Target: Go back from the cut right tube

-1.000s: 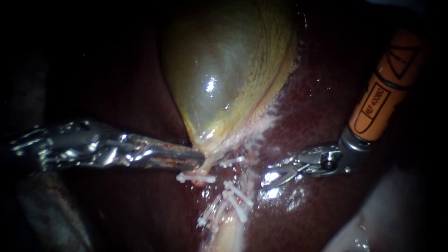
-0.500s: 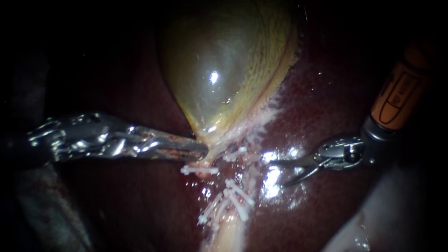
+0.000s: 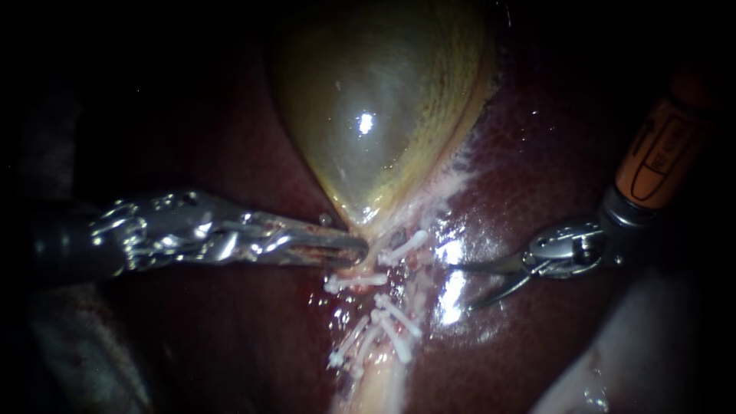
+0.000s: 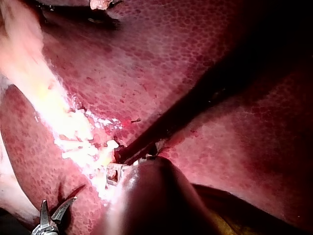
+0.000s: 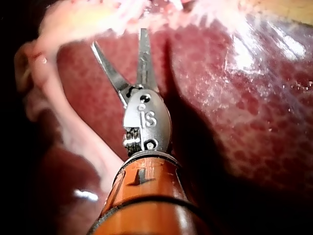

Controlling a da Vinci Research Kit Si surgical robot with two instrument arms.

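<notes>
The yellow-green gallbladder [image 3: 376,115] lies on the dark red liver [image 3: 537,153]. Its narrow neck runs down to pale tubes carrying several white clips [image 3: 383,310]. One clip [image 3: 404,246] sits on a short stump just under the neck. My left instrument [image 3: 360,247] reaches in level, its jaws shut on the gallbladder's neck. My right instrument [image 3: 460,287], two thin curved blades on an orange shaft, lies to the right of the clips, open and touching nothing. In the right wrist view the blades [image 5: 118,38] are spread just short of the pale tissue. They also show open in the left wrist view [image 4: 57,200].
Wet glare marks the liver [image 3: 452,295] between the clips and the blades. A pale fold of tissue [image 3: 636,360] fills the lower right corner. In the right wrist view a pale strand [image 5: 73,137] runs beside the instrument.
My right instrument has drawn back to the right, away from the clips, and its blades have spread wider. The left instrument and the gallbladder's neck have shifted slightly right.
</notes>
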